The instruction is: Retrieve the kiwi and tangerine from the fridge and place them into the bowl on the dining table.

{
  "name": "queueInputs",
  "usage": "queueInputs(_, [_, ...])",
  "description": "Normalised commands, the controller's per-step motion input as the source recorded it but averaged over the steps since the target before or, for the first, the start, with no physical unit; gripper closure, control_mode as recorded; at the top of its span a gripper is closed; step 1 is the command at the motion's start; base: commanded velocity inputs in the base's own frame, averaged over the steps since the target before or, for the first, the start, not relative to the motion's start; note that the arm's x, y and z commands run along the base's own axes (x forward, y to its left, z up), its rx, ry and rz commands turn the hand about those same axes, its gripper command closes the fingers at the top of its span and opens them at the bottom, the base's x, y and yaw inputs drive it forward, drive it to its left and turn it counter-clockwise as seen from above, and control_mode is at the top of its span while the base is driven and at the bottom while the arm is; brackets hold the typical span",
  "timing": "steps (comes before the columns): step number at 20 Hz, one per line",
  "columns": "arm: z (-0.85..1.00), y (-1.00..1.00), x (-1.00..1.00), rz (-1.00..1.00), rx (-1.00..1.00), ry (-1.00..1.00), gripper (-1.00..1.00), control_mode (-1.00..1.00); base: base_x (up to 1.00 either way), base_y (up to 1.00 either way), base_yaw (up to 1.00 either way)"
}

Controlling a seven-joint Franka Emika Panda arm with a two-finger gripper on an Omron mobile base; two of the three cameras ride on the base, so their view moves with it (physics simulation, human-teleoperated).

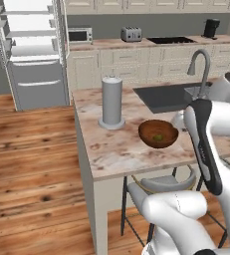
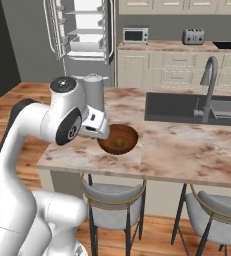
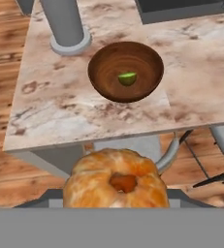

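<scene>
We see the tangerine (image 3: 115, 179) large at the bottom of the hand view, its orange stem dimple turned toward the camera; being round, it shows no clear long axis. It sits right where the gripper's fingertips belong, so we read the gripper as pinched on the fruit, though the tips themselves are hidden behind it. Beyond it lies the dining table (image 3: 50, 111), its near edge running across the view, with the dark-brown bowl (image 3: 125, 70) upright on the mottled stone top, mouth up. Inside the bowl rests a small green piece, the kiwi (image 3: 127, 78), near the middle of the bowl's floor. In the left base view the bowl (image 1: 158, 133) stands near the table's front edge, to the right of a tall grey cylinder (image 1: 112, 102), and the dark sink (image 1: 166, 97) with its curved tap (image 1: 200, 67) lies farther back on the right. In the right base view the arm's hand reaches over the table's left near corner, just beside the bowl (image 2: 118, 139) on its left. The fridge (image 1: 33, 52) stands far left across the wooden floor, its doors open on white shelves. Two stools (image 2: 116, 197) are tucked under the table's near side.
</scene>
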Motion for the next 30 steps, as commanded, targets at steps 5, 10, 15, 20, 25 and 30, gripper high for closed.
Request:
queueInputs(5, [-0.37,0.0,0.73,0.0,0.0,0.1,1.0,-1.0,0.0,0.0,0.0])
queueInputs(10, [-0.36,-0.01,0.67,0.0,0.01,0.09,1.0,-1.0,0.0,0.0,0.0])
queueInputs(15, [-0.31,-0.05,0.41,0.0,0.0,0.0,1.0,-1.0,0.0,0.0,0.0])
queueInputs(20, [-0.38,-0.1,0.28,0.0,0.0,-0.01,1.0,-1.0,0.0,0.0,0.0])
queueInputs(25, [-0.45,-0.1,0.33,0.0,0.0,0.0,1.0,-1.0,0.0,0.0,0.0])
queueInputs(30, [-0.38,-0.01,0.34,0.0,0.0,0.0,1.0,-1.0,0.0,0.0,0.0])
